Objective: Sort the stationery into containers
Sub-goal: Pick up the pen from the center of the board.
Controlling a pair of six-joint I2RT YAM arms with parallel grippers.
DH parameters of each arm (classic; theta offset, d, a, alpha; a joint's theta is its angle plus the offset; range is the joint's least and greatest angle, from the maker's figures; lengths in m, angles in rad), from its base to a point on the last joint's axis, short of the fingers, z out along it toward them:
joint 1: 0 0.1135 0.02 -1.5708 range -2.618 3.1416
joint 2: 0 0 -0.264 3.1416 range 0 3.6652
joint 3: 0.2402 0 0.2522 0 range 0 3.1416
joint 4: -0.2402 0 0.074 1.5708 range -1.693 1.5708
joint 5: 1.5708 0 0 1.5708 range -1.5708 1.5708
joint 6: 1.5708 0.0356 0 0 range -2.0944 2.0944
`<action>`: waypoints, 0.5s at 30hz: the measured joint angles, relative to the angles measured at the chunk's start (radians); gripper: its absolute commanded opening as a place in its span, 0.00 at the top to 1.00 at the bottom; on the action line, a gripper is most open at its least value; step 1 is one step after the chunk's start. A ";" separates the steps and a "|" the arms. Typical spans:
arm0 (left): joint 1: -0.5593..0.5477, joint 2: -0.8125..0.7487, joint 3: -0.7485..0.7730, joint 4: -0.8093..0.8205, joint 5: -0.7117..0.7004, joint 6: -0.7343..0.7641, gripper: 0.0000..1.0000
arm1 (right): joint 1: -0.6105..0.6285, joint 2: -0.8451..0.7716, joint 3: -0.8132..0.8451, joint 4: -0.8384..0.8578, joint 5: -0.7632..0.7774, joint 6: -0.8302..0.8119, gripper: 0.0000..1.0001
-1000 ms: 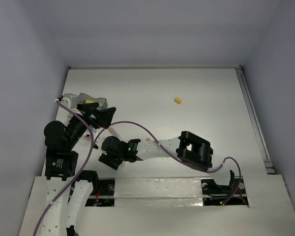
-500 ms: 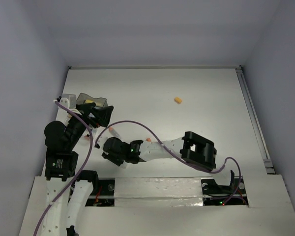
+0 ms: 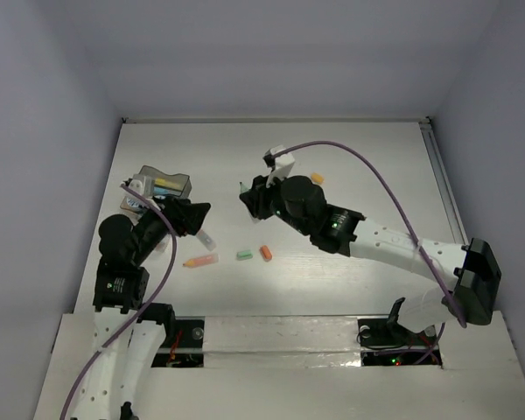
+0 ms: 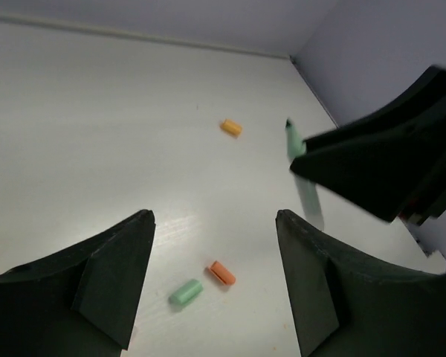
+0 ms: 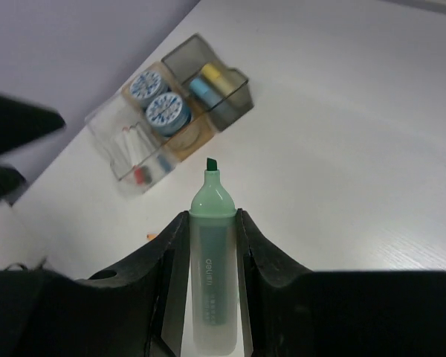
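Observation:
My right gripper (image 3: 248,198) (image 5: 212,217) is shut on an uncapped green highlighter (image 5: 211,260) and holds it above the table's middle, tip toward the containers. It also shows in the left wrist view (image 4: 296,146). The grey square box (image 5: 208,80) (image 3: 168,185) holds a yellow and a blue item. Two round blue-white pots (image 5: 157,100) and a clear tray (image 5: 126,149) stand beside it. My left gripper (image 3: 196,213) (image 4: 215,219) is open and empty, right of the containers. A green cap (image 4: 186,291) (image 3: 243,255) and an orange cap (image 4: 222,273) (image 3: 266,253) lie on the table in front of it.
An orange marker (image 3: 199,260) lies near the left arm. A small yellow-orange piece (image 3: 316,178) (image 4: 231,127) lies farther back, right of centre. A pale stick-like item (image 3: 206,237) lies just below my left gripper. Walls close the table on three sides.
My right arm has swung from low beside the left arm up to the table's middle, carrying the green highlighter. The caps and orange marker now show. My left gripper shifted slightly right.

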 measured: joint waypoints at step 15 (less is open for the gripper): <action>-0.242 0.043 -0.170 0.178 0.048 -0.155 0.35 | -0.029 -0.003 -0.005 0.154 0.023 0.126 1.00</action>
